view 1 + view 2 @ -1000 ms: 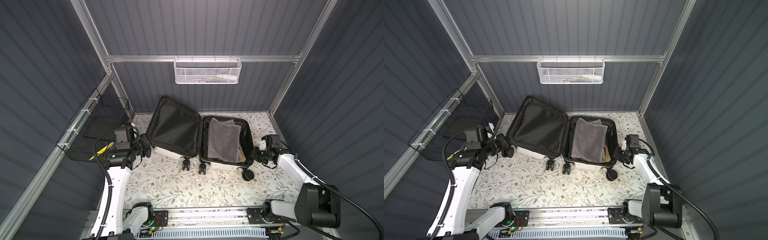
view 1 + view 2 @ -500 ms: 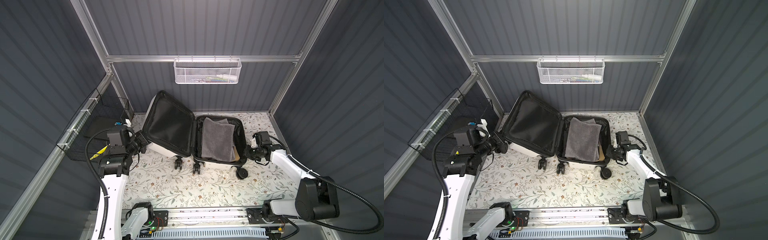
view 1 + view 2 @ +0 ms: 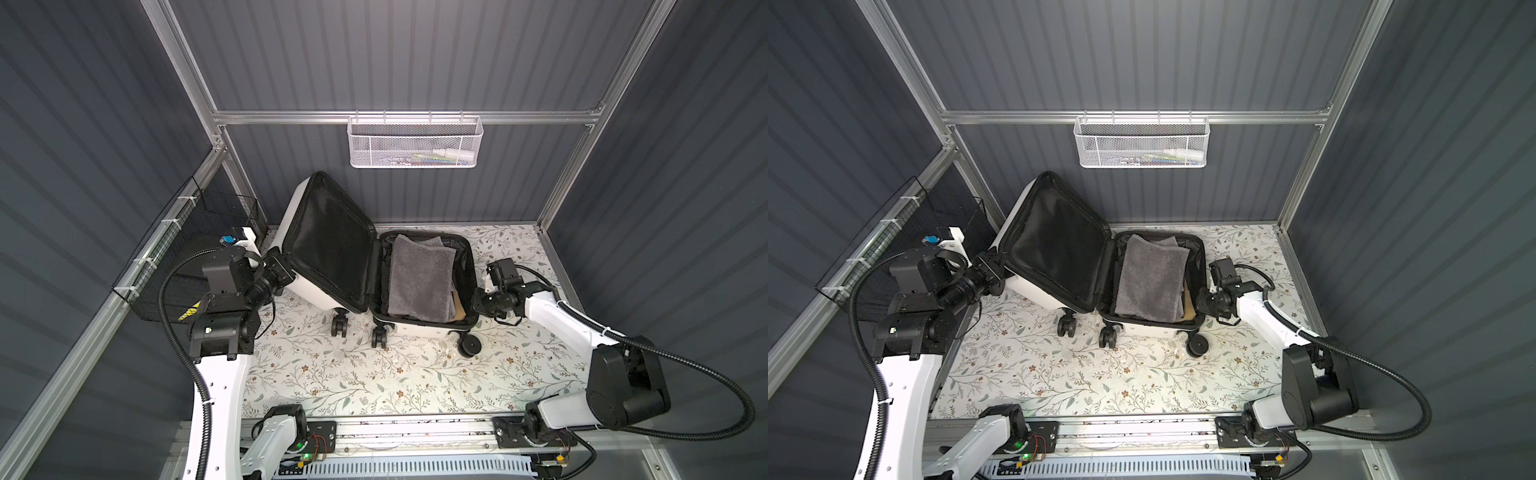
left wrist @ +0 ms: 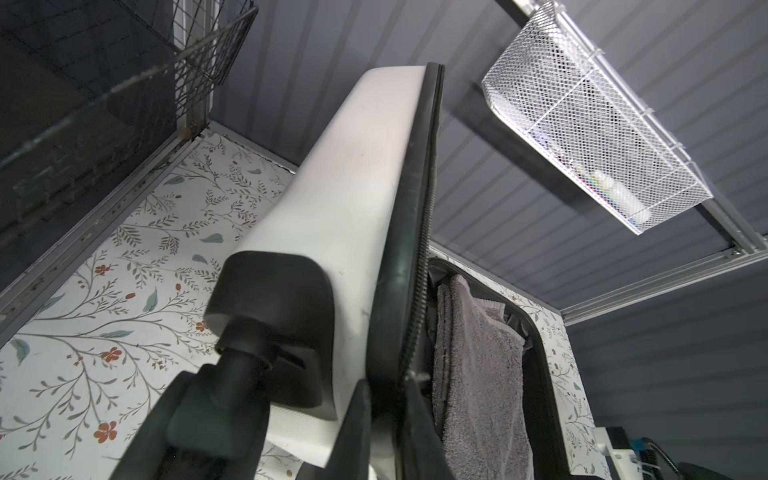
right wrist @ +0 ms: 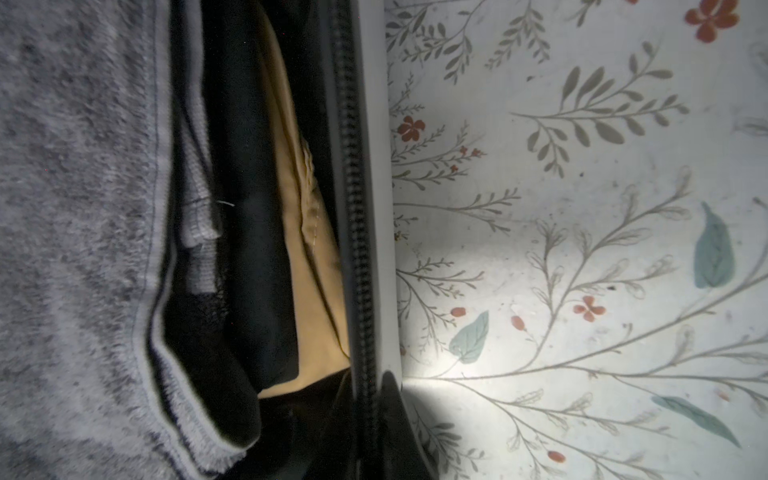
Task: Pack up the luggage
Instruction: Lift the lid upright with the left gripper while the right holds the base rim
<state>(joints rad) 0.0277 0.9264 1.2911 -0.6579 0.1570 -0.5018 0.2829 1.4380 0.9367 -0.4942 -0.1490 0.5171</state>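
Observation:
The luggage [image 3: 309,286] is a small white suitcase, open on the floral table in both top views. Its black-lined lid [image 3: 1054,249] stands tilted up at the left. My left gripper [image 3: 286,270] is shut on the lid's zipper rim; in the left wrist view that gripper [image 4: 386,386] pinches the rim beside the white shell [image 4: 345,187]. The other half lies flat and holds a folded grey towel [image 3: 419,278]. My right gripper [image 3: 478,301] is shut on this half's right rim, and in the right wrist view the gripper [image 5: 368,386] clamps the zipper edge [image 5: 353,208].
A white mesh basket [image 3: 413,143] with small items hangs on the back rail. A black wire basket [image 3: 199,241] hangs on the left wall, close behind my left arm. Under the towel [image 5: 75,208] lie a black garment [image 5: 257,208] and a tan one [image 5: 307,270].
The lid has swung up from a moderate tilt to a steeper one. The whole suitcase has slid a little to the left, and my right gripper has moved with it, while my left has mainly risen.

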